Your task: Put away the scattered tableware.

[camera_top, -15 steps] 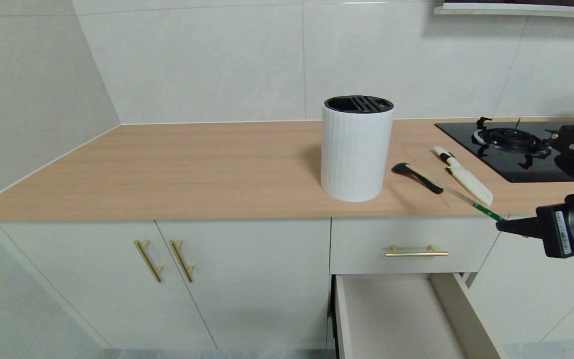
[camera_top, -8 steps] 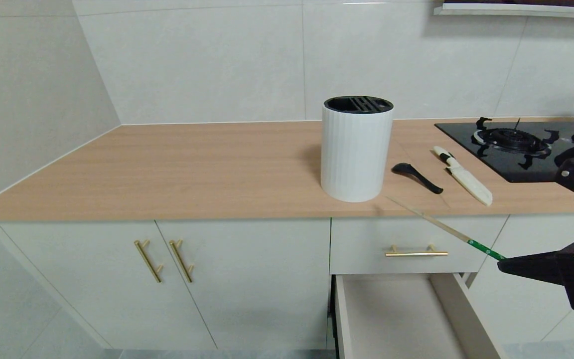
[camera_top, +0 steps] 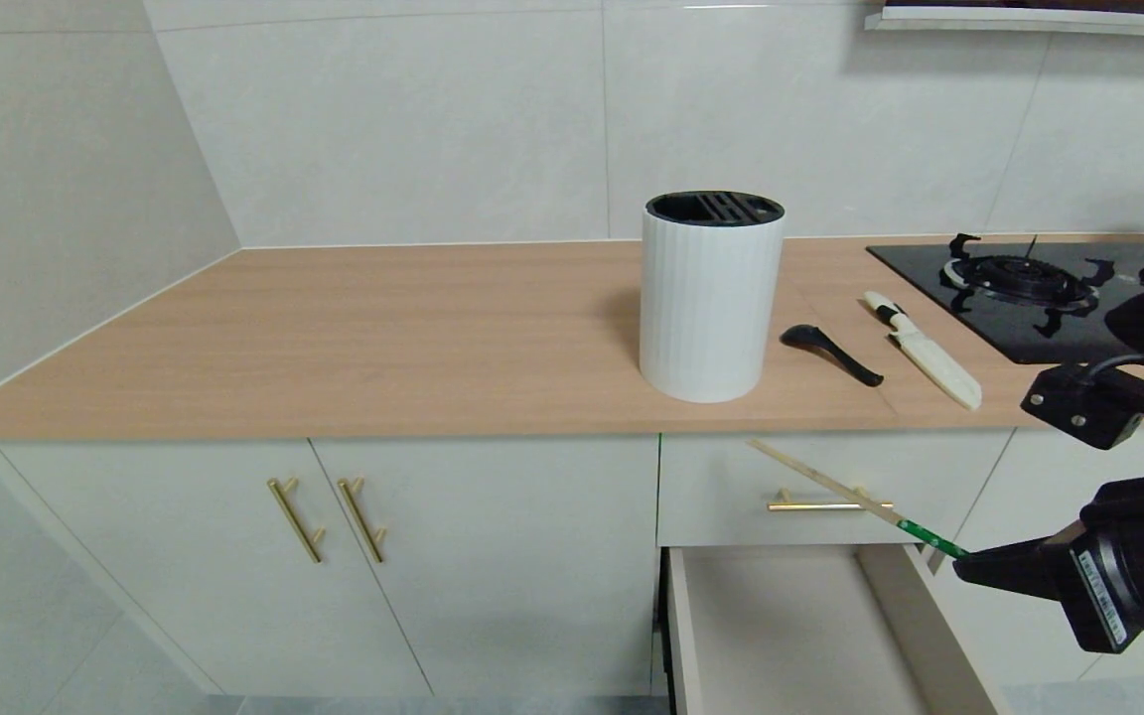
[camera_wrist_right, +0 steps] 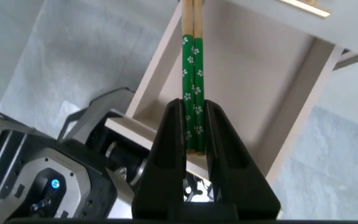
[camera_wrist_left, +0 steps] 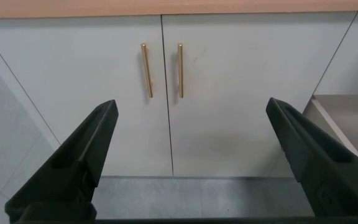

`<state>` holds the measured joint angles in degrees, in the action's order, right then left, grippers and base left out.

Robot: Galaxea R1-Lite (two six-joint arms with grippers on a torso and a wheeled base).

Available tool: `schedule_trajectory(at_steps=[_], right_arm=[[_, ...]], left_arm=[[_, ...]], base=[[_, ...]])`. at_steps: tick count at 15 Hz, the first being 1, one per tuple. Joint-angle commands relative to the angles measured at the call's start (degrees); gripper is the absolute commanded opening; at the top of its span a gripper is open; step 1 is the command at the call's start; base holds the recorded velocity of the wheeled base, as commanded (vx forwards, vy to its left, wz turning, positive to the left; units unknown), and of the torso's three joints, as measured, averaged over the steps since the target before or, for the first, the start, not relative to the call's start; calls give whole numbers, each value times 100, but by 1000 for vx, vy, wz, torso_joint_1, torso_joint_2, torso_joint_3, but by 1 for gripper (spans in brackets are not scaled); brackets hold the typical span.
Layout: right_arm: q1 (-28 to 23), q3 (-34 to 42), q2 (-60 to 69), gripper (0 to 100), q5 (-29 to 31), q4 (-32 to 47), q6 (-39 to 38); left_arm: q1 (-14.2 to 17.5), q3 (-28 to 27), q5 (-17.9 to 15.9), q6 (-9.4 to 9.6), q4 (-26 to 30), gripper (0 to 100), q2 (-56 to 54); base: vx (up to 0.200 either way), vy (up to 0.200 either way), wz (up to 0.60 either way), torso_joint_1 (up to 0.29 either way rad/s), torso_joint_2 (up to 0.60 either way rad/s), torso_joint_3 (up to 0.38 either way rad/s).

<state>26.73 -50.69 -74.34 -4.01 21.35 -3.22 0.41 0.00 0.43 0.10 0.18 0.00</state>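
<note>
Right end effector [camera_top: 969, 568]: I have it clamped on the green flowered butts of a pair of pale wooden chopsticks [camera_top: 830, 487].
Left end effector [camera_wrist_left: 191, 107]: spread wide, holding nothing.
Step in hand: I'd dip the tips below the open white drawer [camera_top: 892, 606] rim, level the pair, then let go gently.
Chopsticks: they jut straight out from the end effector, slanting upward above the drawer's mouth.

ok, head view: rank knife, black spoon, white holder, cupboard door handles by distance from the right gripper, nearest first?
From the right gripper, shut on the chopsticks:
1. Knife, right end of the counter, by the stove.
2. Black spoon, just left of the knife.
3. White holder, mid-counter.
4. Cupboard door handles, far left, under the counter.
</note>
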Motion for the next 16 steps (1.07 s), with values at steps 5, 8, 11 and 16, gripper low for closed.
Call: schedule_trajectory(at_steps=[5, 8, 11, 16], right_arm=[[122, 77, -213, 0, 6, -16, 5], [130, 103, -265, 0, 6, -16, 5], [139, 103, -344, 0, 6, -16, 5], [139, 147, -432, 0, 6, -16, 111]], left_arm=[[2, 0, 1, -1, -1, 100, 9], [2, 0, 1, -1, -1, 100, 9], [2, 0, 1, -1, -1, 100, 9], [2, 0, 1, -1, -1, 100, 9]], base=[[0, 0, 0, 0, 0, 0], [0, 0, 0, 0, 0, 0], [0, 0, 0, 0, 0, 0], [0, 0, 0, -7, 17, 11]])
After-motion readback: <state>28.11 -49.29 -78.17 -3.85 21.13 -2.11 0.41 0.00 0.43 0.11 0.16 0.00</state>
